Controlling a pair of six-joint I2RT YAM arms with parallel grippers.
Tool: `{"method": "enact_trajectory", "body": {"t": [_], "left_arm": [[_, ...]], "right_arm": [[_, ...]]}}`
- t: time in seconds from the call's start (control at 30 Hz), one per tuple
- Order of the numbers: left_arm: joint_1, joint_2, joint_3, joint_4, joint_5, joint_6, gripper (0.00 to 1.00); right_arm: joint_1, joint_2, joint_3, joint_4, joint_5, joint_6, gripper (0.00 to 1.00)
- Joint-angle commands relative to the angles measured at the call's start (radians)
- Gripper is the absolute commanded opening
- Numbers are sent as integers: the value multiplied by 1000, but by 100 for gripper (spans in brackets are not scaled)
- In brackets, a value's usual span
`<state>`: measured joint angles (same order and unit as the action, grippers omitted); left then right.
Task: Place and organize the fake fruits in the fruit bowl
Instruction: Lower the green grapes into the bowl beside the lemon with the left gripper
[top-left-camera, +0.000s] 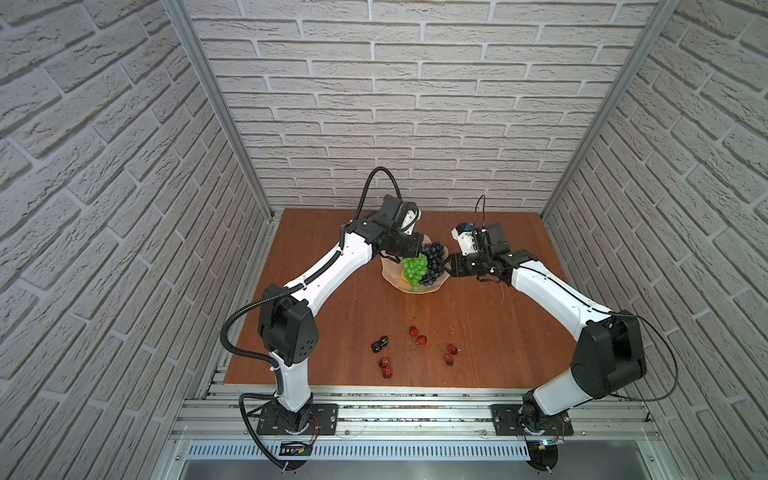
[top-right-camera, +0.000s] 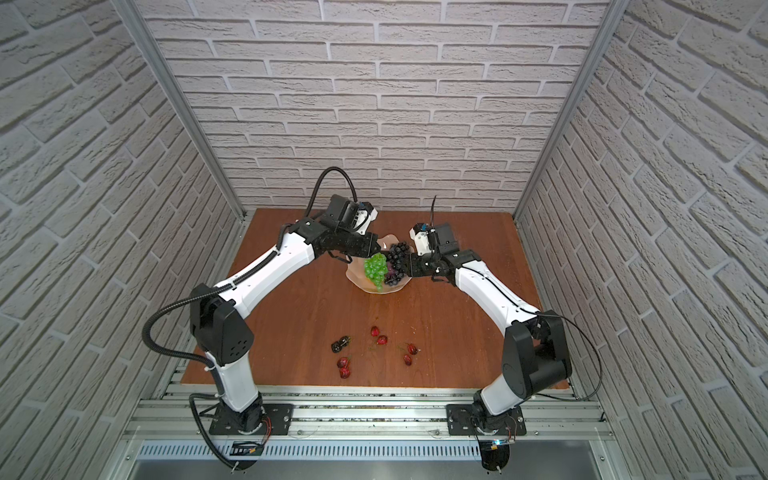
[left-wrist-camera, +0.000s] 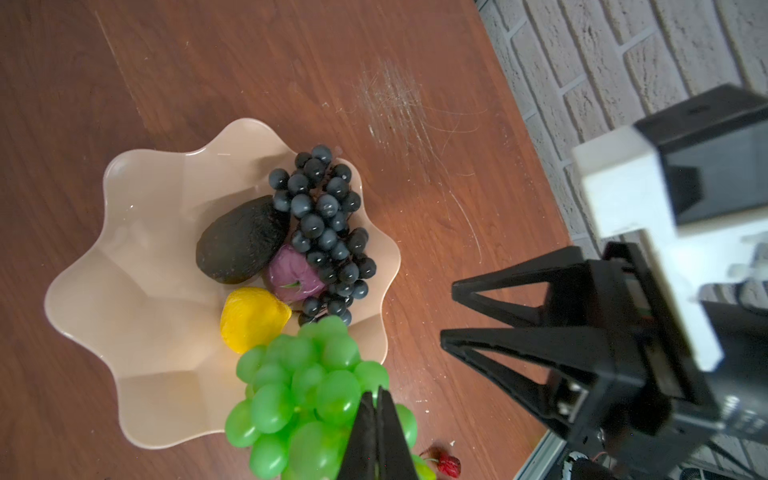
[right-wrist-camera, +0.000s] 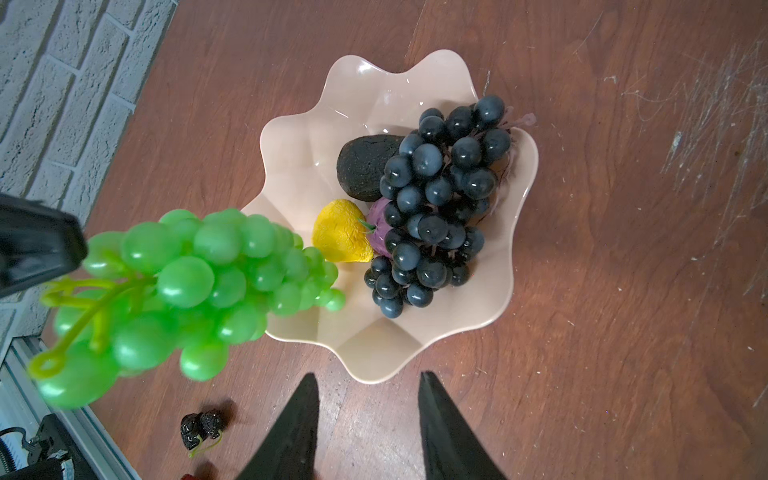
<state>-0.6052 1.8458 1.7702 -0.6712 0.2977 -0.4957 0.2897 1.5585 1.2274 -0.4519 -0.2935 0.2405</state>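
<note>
Red cherries (top-left-camera: 417, 336) and black berries (top-left-camera: 380, 344) lie loose on the table (top-left-camera: 332, 299) nearest the arm bases, well apart from the fruit bowl (left-wrist-camera: 137, 266). Farther back, the left gripper (left-wrist-camera: 377, 409), jaws pinched on the green grape bunch (top-left-camera: 414, 271), holds it above the bowl's near rim. The right gripper (right-wrist-camera: 369, 376) stands partly open and empty beside the bowl. Step in hand: placing the bunch. Next move, as judged: lower it into the bare area beside the lemon (left-wrist-camera: 253, 318), then release.

The green grape bunch (top-left-camera: 414, 270) sits at the tip of the left gripper (top-left-camera: 419, 257), over the fruit bowl (top-left-camera: 391, 273). The right gripper (top-left-camera: 446, 266) is just beside its rim.
</note>
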Motion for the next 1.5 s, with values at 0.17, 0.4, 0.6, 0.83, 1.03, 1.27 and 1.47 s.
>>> {"method": "enact_trajectory", "body": {"t": [0.17,0.4,0.6,0.83,1.03,1.27,1.47], "left_arm": [[43,-1,-28,51,12,28,0],[69,-3,-38,37,9,42,0],[88,-3,-73,49,0,48,0],[114,16,-73,60,0,58,0],[137,61,-52,70,18,65,0],[161,151,54,41,32,86,0],[166,236,126,13,41,108,0]], "right_arm": [[-4,3,-6,27,-16,3,41],[-4,13,-5,29,-19,5,41],[-4,15,-5,25,-17,2,41],[-4,25,11,18,-23,0,41],[-4,18,11,13,-22,-1,41],[-4,25,32,-10,-14,-23,41],[-4,26,29,-10,-12,-23,41]]}}
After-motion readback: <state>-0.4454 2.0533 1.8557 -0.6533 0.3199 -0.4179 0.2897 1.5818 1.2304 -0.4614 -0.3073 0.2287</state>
